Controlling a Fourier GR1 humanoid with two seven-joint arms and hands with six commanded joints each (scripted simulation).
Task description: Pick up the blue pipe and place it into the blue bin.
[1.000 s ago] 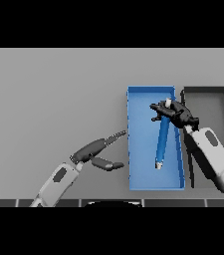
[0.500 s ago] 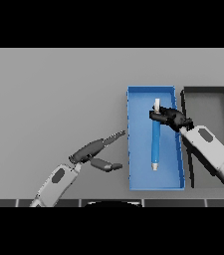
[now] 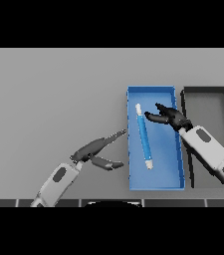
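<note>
The blue pipe [image 3: 144, 137], with white ends, lies lengthwise inside the blue bin [image 3: 153, 183] near its left wall. My right hand [image 3: 168, 117] hovers over the bin's upper right part, just right of the pipe's far end, fingers relaxed and holding nothing. My left hand [image 3: 95, 149] rests over the table left of the bin, fingers straight and pointing toward the bin's left wall.
A black bin [image 3: 205, 91] stands directly right of the blue bin, partly covered by my right forearm. Grey table spreads to the left and far side.
The right hand let go of the pipe, which now lies flat in the blue bin. The hand has stayed in about the same place. The left hand barely moved.
</note>
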